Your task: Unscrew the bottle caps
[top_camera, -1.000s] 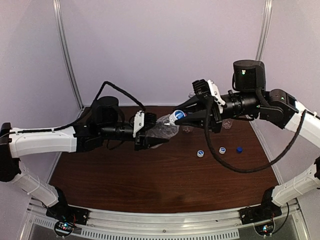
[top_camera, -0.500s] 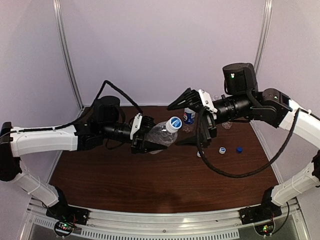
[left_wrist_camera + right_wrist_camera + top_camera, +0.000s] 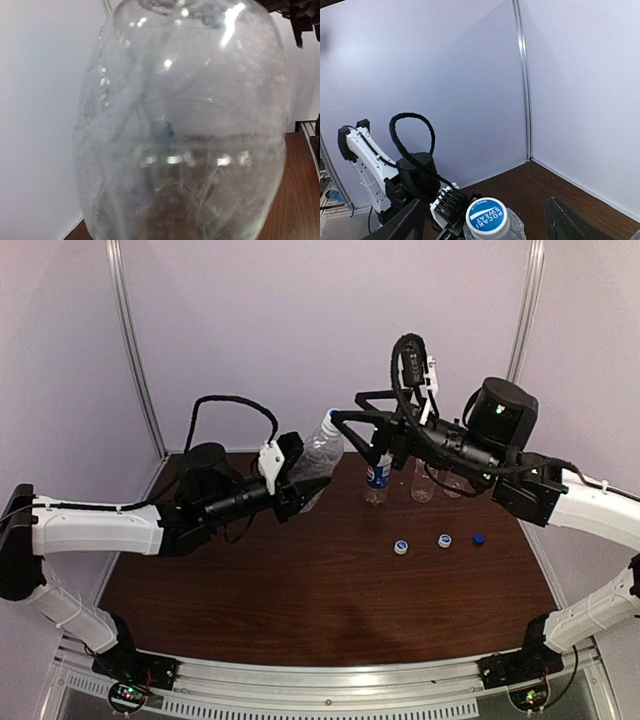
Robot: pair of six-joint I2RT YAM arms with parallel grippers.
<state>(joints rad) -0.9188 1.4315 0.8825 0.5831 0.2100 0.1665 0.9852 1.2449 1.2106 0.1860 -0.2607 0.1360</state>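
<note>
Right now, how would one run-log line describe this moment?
left gripper: shut on clear bottle, held aloft | right gripper: open, flanking its cap, no contact | cap: on bottle | table: three loose caps

dark table (image 3: 250, 590) with three caps (image 3: 445, 540), three bottles (image 3: 423, 483)

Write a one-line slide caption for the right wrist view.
Open right gripper faces the blue-centred cap of a bottle that the left arm holds up.

Your left wrist view is just blurry bottle (image 3: 180, 125), top and bottom cropped. Right wrist catches its cap (image 3: 486, 216), and the fingers (image 3: 405, 222) run off the bottom.
</note>
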